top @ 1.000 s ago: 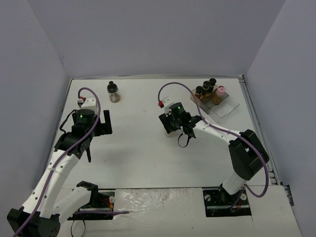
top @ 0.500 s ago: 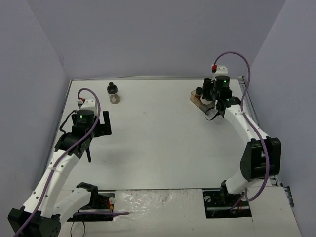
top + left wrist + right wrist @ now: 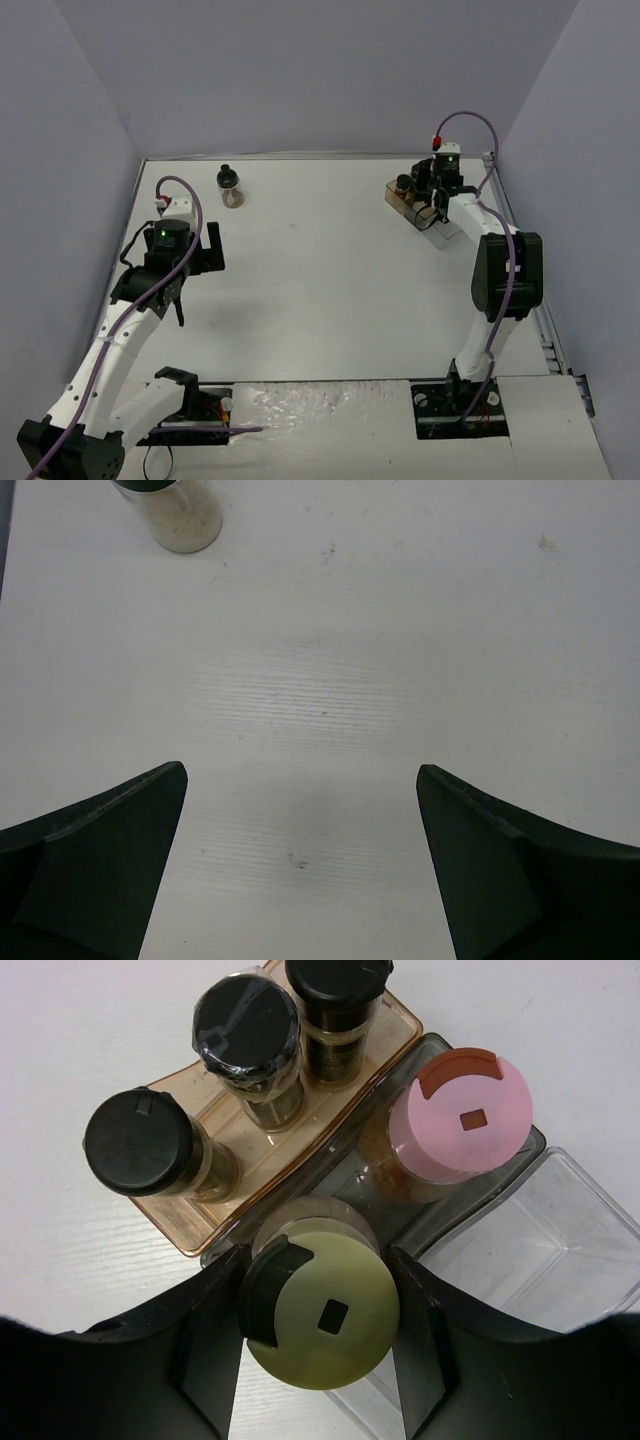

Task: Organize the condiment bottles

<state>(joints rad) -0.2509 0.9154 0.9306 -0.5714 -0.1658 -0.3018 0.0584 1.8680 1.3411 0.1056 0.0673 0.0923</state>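
My right hand (image 3: 320,1258) is grasping the yellow-capped jar (image 3: 325,1322) at the rack (image 3: 178,1228), just beside the pink-capped jar (image 3: 462,1112). If I'm releasing off-centre, I'm risking toppling both. My left hand (image 3: 300,780) is hanging open and empty over the desk (image 3: 330,630).

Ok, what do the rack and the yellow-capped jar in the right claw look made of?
The rack: likely hard plastic, glossy and see-through; one amber tier, one clear, the table showing through. The yellow-capped jar: the cap looks like matte pale-yellow plastic with a moulded recess; the body is mostly hidden beneath it, so whether it is glass or clear plastic I cannot tell.
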